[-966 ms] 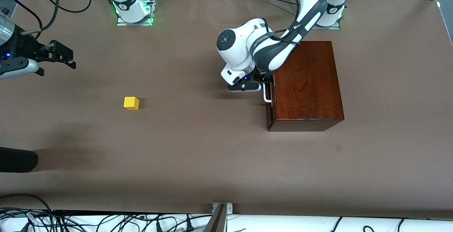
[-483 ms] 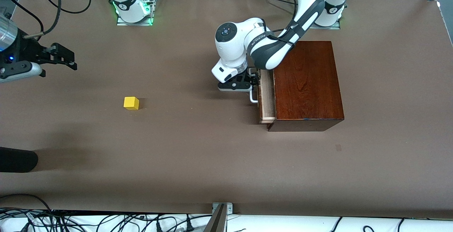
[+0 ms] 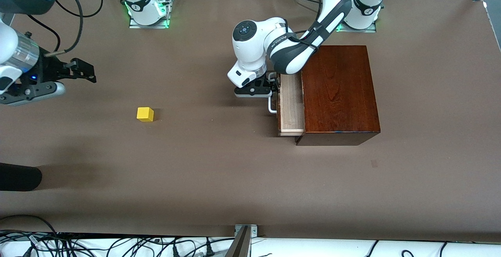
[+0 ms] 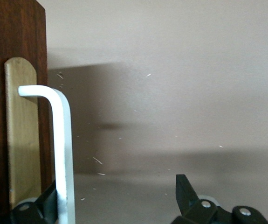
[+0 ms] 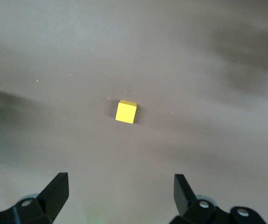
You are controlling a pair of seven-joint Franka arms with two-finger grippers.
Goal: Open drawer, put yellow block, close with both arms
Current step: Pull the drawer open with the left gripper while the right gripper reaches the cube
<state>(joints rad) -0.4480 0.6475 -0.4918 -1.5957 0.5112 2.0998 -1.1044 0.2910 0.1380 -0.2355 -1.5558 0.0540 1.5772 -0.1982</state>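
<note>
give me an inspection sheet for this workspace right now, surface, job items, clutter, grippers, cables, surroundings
Surface: brown table, bare over most of its area.
Drawer: partly pulled out of the dark wooden box; the visible part of its pale tray holds nothing.
Handle: white bar, the left gripper at it.
Yellow block: on the table toward the right arm's end, untouched.
Clutter: nothing seen.
Left gripper: at the drawer handle, open, one finger against the bar.
Right gripper: open, in the air over the table near the block, holding nothing.
Cables: a tangle along the table's front-camera edge; more by the arm bases.
Surroundings: a dark object at the view's edge, unidentifiable.
</note>
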